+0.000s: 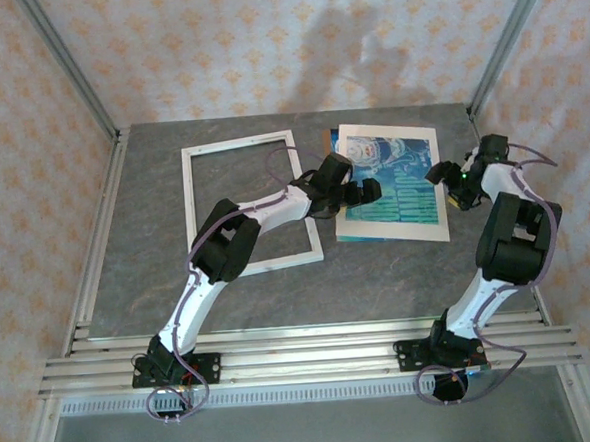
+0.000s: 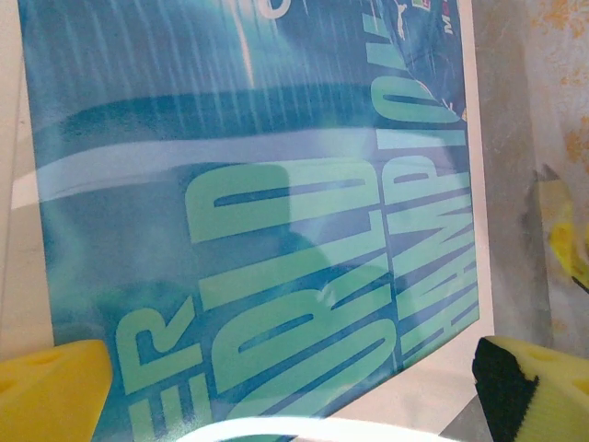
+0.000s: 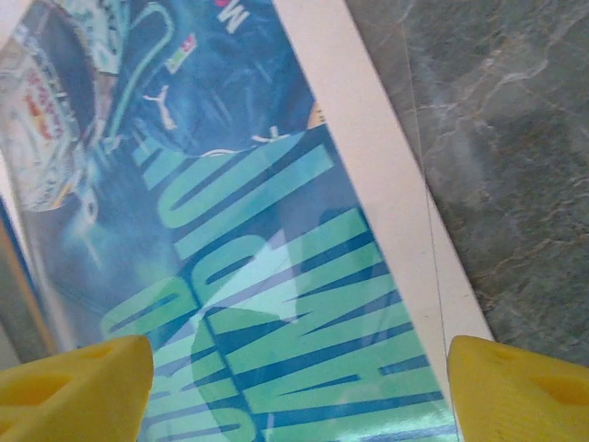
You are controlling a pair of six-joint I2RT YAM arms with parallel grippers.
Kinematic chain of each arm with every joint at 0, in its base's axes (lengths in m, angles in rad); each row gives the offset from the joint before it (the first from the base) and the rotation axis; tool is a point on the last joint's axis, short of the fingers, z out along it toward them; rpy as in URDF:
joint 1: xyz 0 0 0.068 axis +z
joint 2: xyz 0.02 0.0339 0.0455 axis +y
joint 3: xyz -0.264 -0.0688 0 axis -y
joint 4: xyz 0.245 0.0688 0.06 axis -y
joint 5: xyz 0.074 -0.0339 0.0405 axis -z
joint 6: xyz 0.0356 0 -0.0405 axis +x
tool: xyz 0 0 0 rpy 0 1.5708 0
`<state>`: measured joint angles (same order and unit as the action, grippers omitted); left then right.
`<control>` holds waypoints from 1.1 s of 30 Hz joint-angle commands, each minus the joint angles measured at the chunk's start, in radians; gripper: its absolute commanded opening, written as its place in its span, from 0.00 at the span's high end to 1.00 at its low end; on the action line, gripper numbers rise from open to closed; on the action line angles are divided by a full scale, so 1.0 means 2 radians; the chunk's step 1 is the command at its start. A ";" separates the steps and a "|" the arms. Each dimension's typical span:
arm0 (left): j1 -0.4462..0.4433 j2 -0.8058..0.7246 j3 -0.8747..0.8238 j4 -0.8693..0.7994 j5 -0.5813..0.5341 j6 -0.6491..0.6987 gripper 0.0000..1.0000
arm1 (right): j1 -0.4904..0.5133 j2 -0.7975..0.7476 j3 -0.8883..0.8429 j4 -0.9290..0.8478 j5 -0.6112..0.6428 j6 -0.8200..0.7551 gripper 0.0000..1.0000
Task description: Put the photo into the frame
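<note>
The teal-blue photo (image 1: 391, 180) lies flat at the table's back right, with its helmeted figure (image 3: 55, 101) and pale lettering (image 2: 276, 230) showing through the cream mat (image 1: 440, 187) on top of it. The empty white frame (image 1: 191, 212) lies to its left. My left gripper (image 1: 359, 188) hovers open over the photo's left edge, its yellow fingertips (image 2: 55, 387) spread wide above the print. At the photo's right edge my right gripper (image 1: 442, 174) is open too, with one fingertip (image 3: 525, 391) over the mat's border. Neither holds anything.
The left arm stretches across the frame's right side (image 1: 303, 195). Grey stone tabletop (image 3: 497, 138) borders the mat on the right. Aluminium rails (image 1: 95, 223) edge the table, and patterned walls close it in.
</note>
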<state>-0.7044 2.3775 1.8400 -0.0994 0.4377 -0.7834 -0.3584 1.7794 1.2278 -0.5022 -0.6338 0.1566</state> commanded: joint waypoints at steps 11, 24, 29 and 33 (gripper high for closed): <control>-0.002 0.039 0.009 -0.046 0.005 0.019 0.00 | -0.014 -0.060 -0.075 0.128 -0.136 0.064 0.17; -0.001 0.036 0.007 -0.062 0.004 0.028 0.00 | -0.014 -0.059 -0.087 0.212 -0.150 0.093 0.17; -0.001 0.032 0.007 -0.079 -0.001 0.037 0.00 | -0.015 -0.053 -0.075 0.211 -0.144 0.087 0.16; -0.001 0.029 0.007 -0.090 -0.005 0.042 0.00 | -0.015 -0.047 -0.070 0.215 -0.144 0.090 0.15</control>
<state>-0.7052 2.3871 1.8648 -0.1486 0.4381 -0.7231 -0.3855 1.6737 1.0573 -0.1108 -0.8997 0.3298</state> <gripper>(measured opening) 0.997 0.849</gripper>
